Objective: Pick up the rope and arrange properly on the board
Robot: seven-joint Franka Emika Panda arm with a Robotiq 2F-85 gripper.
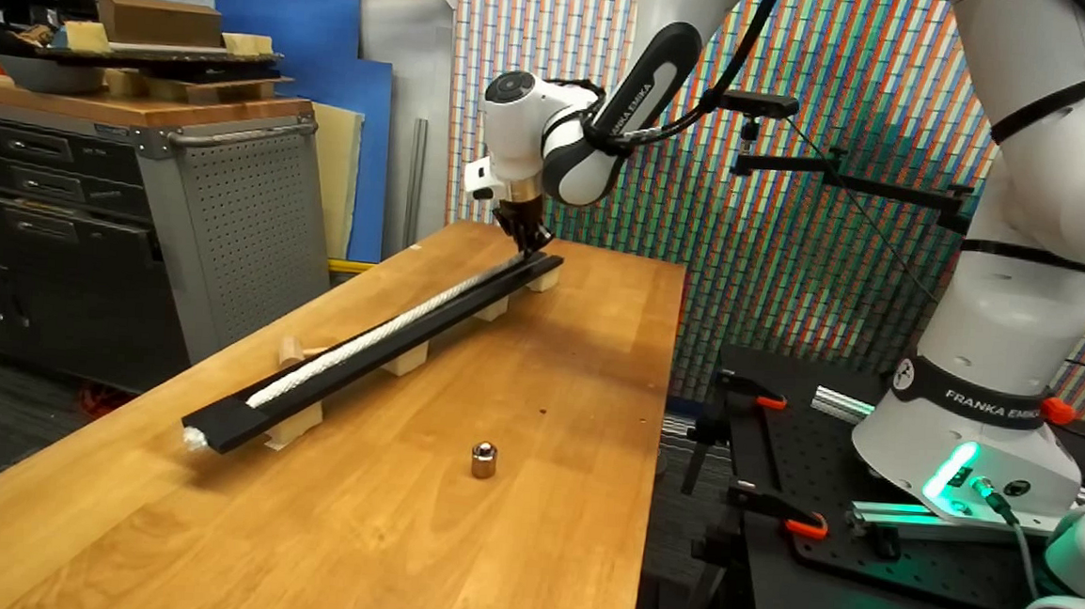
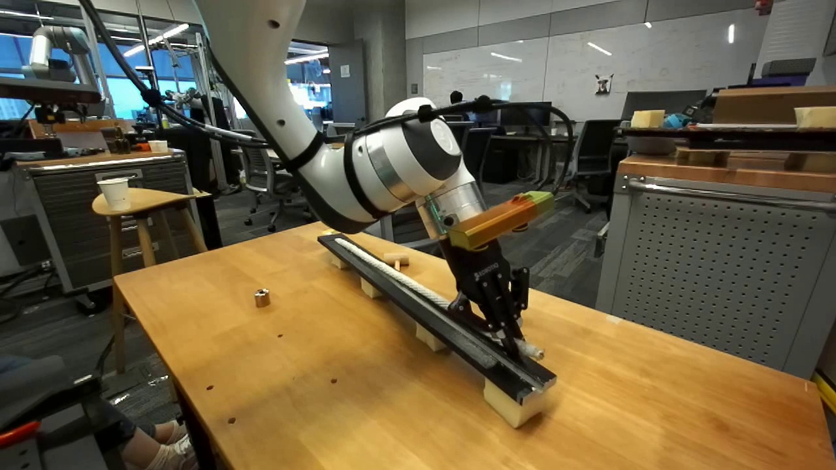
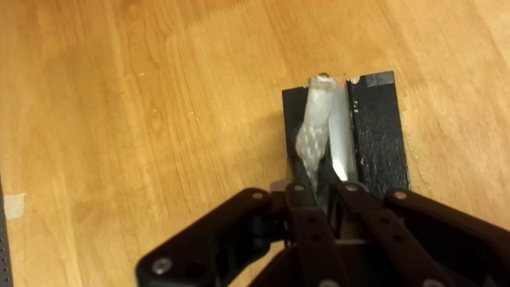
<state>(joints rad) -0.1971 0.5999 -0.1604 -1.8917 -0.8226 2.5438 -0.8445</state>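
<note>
While the gripper (image 3: 313,177) reaches in from the bottom of the wrist view, its fingers (image 3: 301,199) are close together and appear clamped on the rope (image 3: 317,109), near its end. From them the free end points to the top of the frame and leans a little to the right. It covers the left side of the groove (image 3: 342,143), which is bright inside and visible just to the right, in the middle of the board (image 3: 376,135). The groove leans slightly the opposite way, so the two long axes cross at a small angle. On this relation, I think, the next move depends: the held part should go to the right in the wrist view, turn a little, and then go down into the groove.

In an exterior view the tip (image 2: 533,351) is at the lower right, seen past the board's edge; probably it is lifted somewhat, but its height I cannot tell exactly.

Farther from the gripper, the rope follows the board and seems already inside the groove. Its opposite end shows as a white tuft (image 1: 195,439) at the lower left of an exterior view. Blocks (image 1: 407,359) carry the board above the worktop (image 1: 509,547).
</note>
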